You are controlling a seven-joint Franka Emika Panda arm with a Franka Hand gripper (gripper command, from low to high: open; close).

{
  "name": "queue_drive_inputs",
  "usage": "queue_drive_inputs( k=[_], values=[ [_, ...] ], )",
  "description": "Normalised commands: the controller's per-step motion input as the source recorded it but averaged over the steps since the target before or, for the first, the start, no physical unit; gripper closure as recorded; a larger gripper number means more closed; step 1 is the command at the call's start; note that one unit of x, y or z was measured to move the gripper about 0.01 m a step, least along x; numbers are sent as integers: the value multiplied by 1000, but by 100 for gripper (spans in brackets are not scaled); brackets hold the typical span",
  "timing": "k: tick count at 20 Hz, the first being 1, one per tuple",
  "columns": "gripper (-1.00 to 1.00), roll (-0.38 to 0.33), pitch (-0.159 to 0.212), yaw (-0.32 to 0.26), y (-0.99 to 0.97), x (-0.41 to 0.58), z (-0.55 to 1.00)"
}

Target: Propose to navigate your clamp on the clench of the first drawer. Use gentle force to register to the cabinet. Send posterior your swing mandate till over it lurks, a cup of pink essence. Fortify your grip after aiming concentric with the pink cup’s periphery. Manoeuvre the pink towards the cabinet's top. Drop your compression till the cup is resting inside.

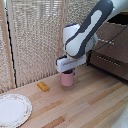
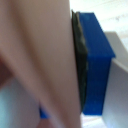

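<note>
**A:** Where is the pink cup point(image 1: 66, 79) just now?

**B:** Upright in the air above the wooden table point(image 1: 90, 107), directly beneath the clamp point(image 1: 68, 73). Take the cup as the marker: the cabinet point(image 1: 111, 50) stands well apart from it toward the exterior view's right and farther back, a small yellow block point(image 1: 43, 86) lies near it on the other side, and a white plate point(image 1: 12, 110) sits beyond that block, at the table's near corner.

**A:** And the fingers?

**B:** In the wrist view one blue-tipped finger point(image 2: 92, 60) presses flat against a pale pink wall that fills most of the frame, so they look clamped on the cup's rim. That view is very blurred, though, and the opposite finger is hidden, but with the cup off the table I would call the grip certain.

**A:** What does the coming move turn on?

**B:** The cup's long axis is vertical, in line with the clamp above it, and its base is off the table. The cabinet's top point(image 1: 120, 20) lies higher than the cup and off to the exterior view's right, so I judge the carry must go up first, then across, keeping the cup upright.
</note>
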Motion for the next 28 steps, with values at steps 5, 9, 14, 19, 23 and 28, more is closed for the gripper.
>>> queue_drive_inputs(
  k=[5, 9, 14, 19, 23, 28],
  values=[
    [100, -89, 0, -291, 76, 166, 718],
    [100, -119, 9, -306, 26, 170, 771],
    [100, -124, 18, -316, 0, 173, 789],
    [100, -125, 14, -316, 1, 170, 785],
    [100, -126, 3, -312, 18, 160, 781],
    [100, -137, 0, -289, 69, 185, 738]
  ],
)
